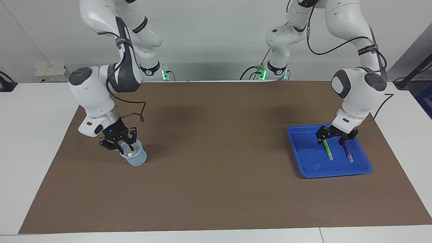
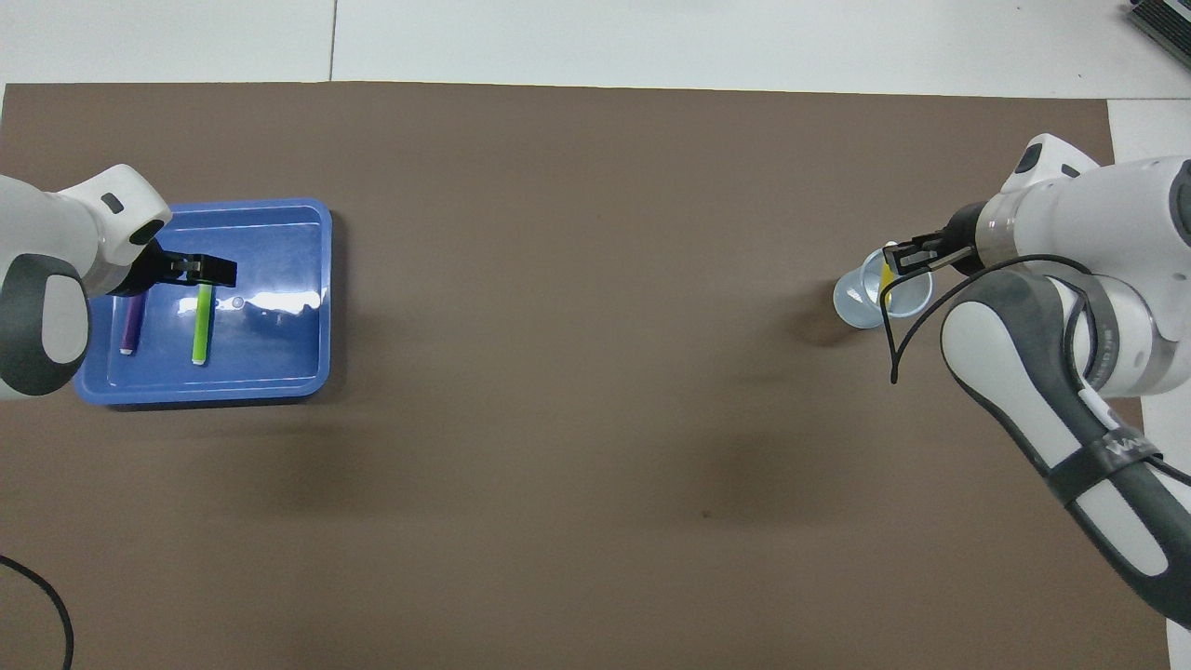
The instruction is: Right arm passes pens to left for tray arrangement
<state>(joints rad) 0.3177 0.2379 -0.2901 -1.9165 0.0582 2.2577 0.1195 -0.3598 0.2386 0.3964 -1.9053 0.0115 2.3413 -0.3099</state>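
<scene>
A yellow pen (image 1: 130, 154) (image 2: 887, 282) stands tilted inside a small translucent cup (image 1: 135, 159) (image 2: 861, 302) at the right arm's end of the table. My right gripper (image 1: 125, 147) (image 2: 899, 264) reaches down into the cup's mouth, right at the pen. The blue tray (image 1: 296, 145) (image 2: 279, 368) lies at the left arm's end. A green pen (image 1: 327, 151) (image 2: 200, 328) and a purple pen (image 1: 348, 154) (image 2: 131, 323) lie side by side in it. My left gripper (image 1: 336, 137) (image 2: 186, 270) hangs open just above their ends farther from the robots, holding nothing.
A brown mat (image 1: 216, 168) covers most of the white table, and the cup and tray stand on it. A black cable (image 2: 37, 596) loops at the mat's corner near the left arm's base.
</scene>
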